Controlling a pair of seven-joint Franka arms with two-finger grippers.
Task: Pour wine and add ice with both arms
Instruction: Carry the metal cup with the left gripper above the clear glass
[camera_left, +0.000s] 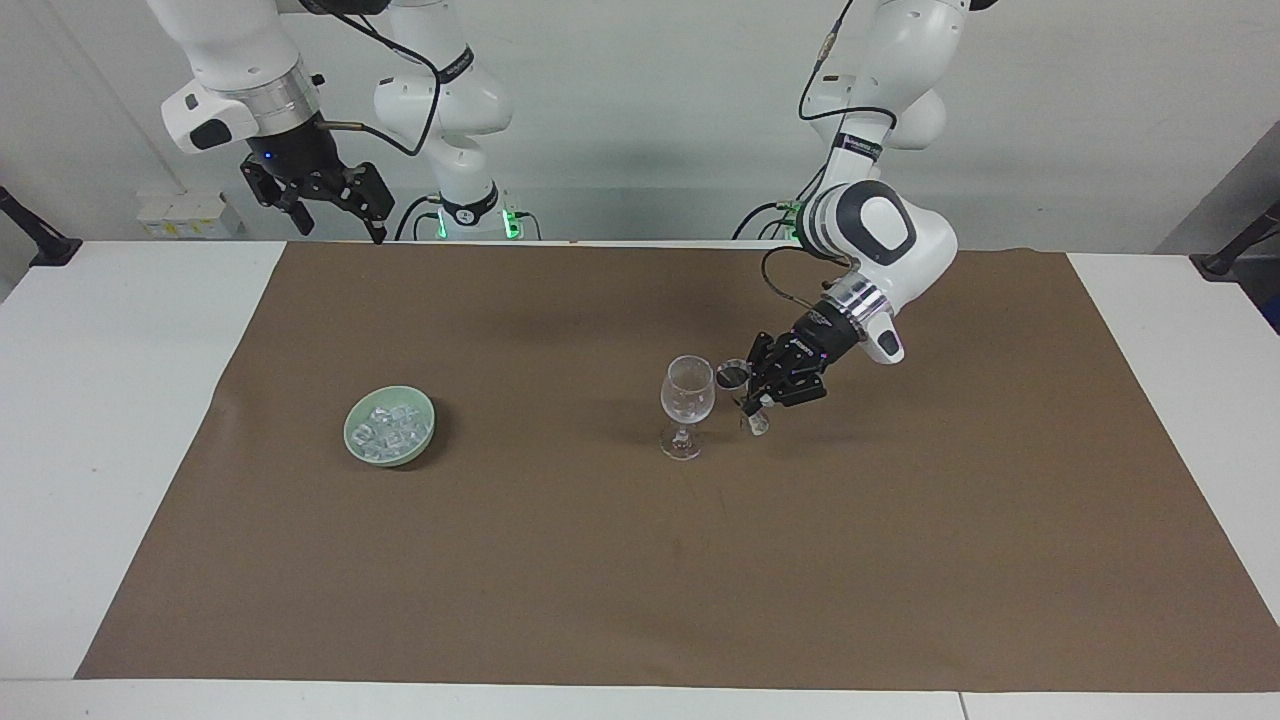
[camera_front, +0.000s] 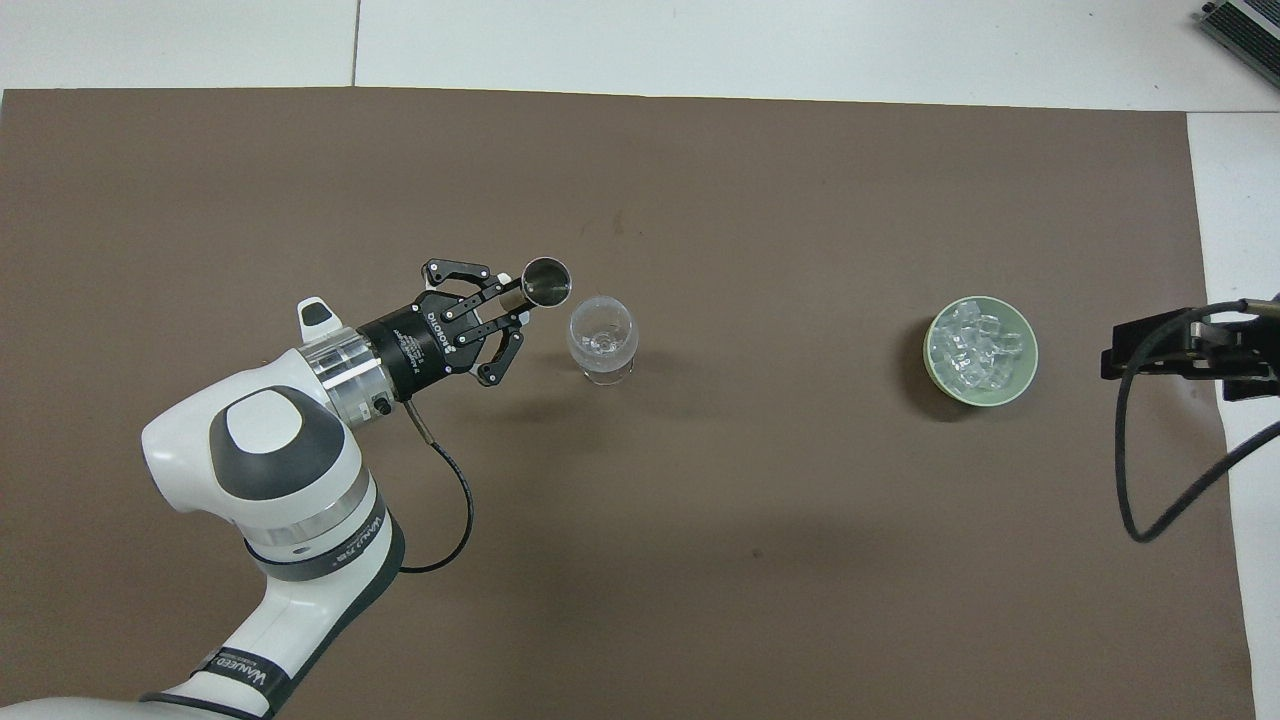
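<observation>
- Landmark: the wine glass (camera_left: 687, 405) (camera_front: 602, 339), clear, stemmed, upright on the brown mat (camera_left: 640, 560) (camera_front: 700, 560), toward the left arm's end of the table.
- Right gripper (camera_left: 335, 215), up in the air toward the mat's short edge, at the right arm's end, well apart from the glass. Fingers spread, nothing between them. This arm waits. In the overhead view only a dark bit of it with its cable shows at the edge (camera_front: 1190, 350).
- Bowl (camera_left: 390, 427) (camera_front: 980, 351), pale green, on the mat, well apart from the glass toward the right arm's end, about as far from the robots as the glass.
- Ice (camera_left: 392, 425) (camera_front: 975, 345): a heap of small clear cubes, all in the bowl. None seen in the glass.
- Glass itself: looks empty, clear to the bottom.
- Jigger (camera_left: 738, 385) (camera_front: 545, 281), a small metal measuring cup, just beside the glass toward the left arm's end, open mouth tipped a little toward the glass, rim near the glass's rim; touching or not, cannot tell.
- Left gripper (camera_left: 757, 398) (camera_front: 512, 300), low over the mat beside the glass, pinching the jigger by its waist, fingertips pressed together on it, outer links splayed.
- Left arm (camera_left: 880, 240) (camera_front: 270, 470) reaches down slantwise from its base toward the glass.
</observation>
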